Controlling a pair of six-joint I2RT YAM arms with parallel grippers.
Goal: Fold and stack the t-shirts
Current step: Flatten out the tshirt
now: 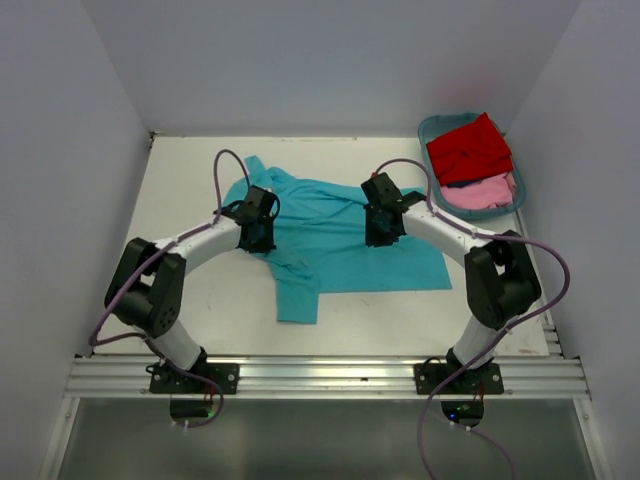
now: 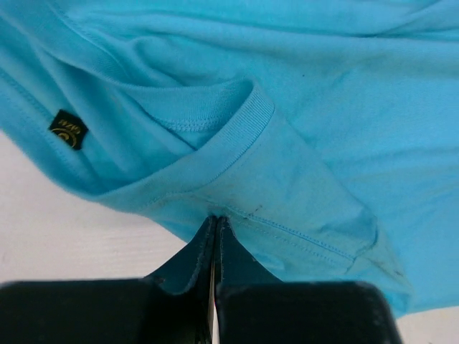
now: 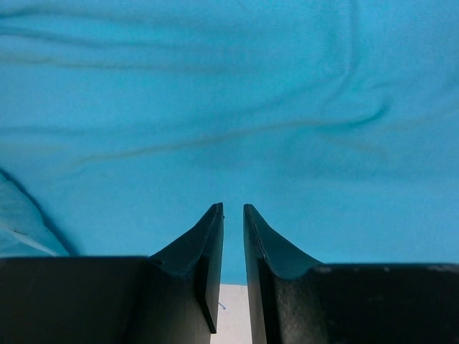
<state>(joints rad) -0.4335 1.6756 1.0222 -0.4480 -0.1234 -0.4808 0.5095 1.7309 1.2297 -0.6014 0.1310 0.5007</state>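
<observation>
White counter (image 1: 220, 310) runs from my two arm bases out to plain white walls. Nearest me, a flap of the turquoise t-shirt (image 1: 340, 240) trails toward the near edge. The rest of it lies spread and a little rumpled across the middle of the counter, so I judge it is laid out for folding, not yet folded.

My left hand (image 2: 216, 218) sits low at the shirt's left edge, close to the ribbed collar (image 2: 237, 136). Its fingers are pressed together with the cloth edge right at their tips, and I judge they are pinching that edge to carry it over. A small dark label (image 2: 68, 129) shows on the cloth left of the collar.

My right hand (image 3: 232, 208) hovers over the shirt's right half, about level with the left. Its fingers stand a narrow slit apart and hold nothing. Bare counter shows in the slit, and smooth turquoise cloth begins just short of the tips. I take it as poised to grip the matching point.

Farthest off, at the back right corner, a teal tub (image 1: 425, 130) holds the red t-shirt (image 1: 468, 148), with the pale pink t-shirt (image 1: 485, 192) just nearer me. Both lie well apart from either hand.
</observation>
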